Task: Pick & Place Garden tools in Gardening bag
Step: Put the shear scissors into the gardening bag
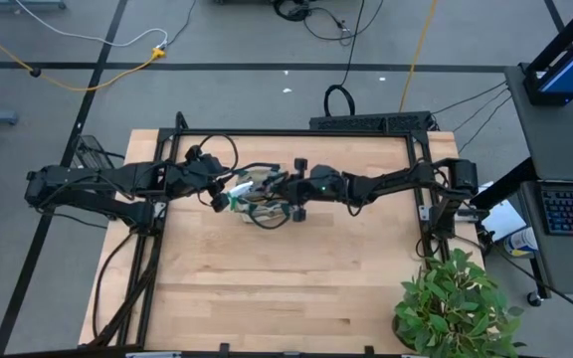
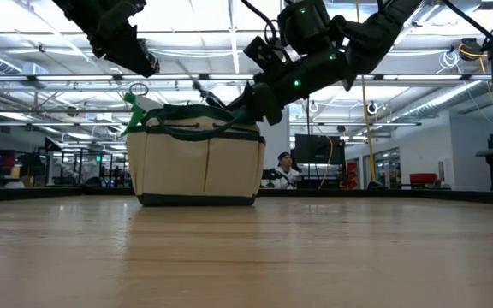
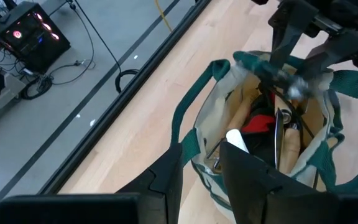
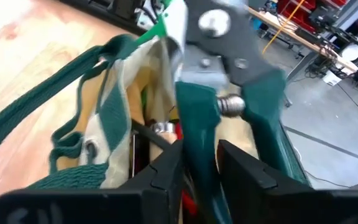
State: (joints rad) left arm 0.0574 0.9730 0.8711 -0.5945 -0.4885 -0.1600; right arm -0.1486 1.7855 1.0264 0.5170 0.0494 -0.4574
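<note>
From overhead I can barely see the gardening bag (image 1: 260, 202): both arms meet over it on the wooden surface (image 1: 286, 288) and cover most of its mouth. The level view gives me only its tan side and green trim, nothing of the inside; one green tip (image 2: 133, 104) sticks up above the rim at its edge, and I cannot tell which tool that is.

My right hand (image 4: 199, 163) is over the bag opening, its two fingers pinching a green-handled tool with a metal pivot (image 4: 229, 93). That tool fills the right wrist picture and is blurred, so I cannot say whether it is shears or pliers, or how deep its far end reaches. In the left wrist view it lies across the top of the bag, near the rim.

My left hand (image 3: 201, 165) hangs just above the bag's other side; its fingers stand apart with nothing between them.

Inside the bag I can make out a wooden handle (image 3: 240, 117), a red item (image 3: 257, 124), a dark metal blade or shaft (image 3: 277, 140) and something white (image 3: 237, 140) near the rim. They overlap, so their ends are hidden. One loop handle (image 3: 194, 102) droops outward.

A potted plant (image 1: 456, 303) stands at the surface's corner, well apart from the bag.
</note>
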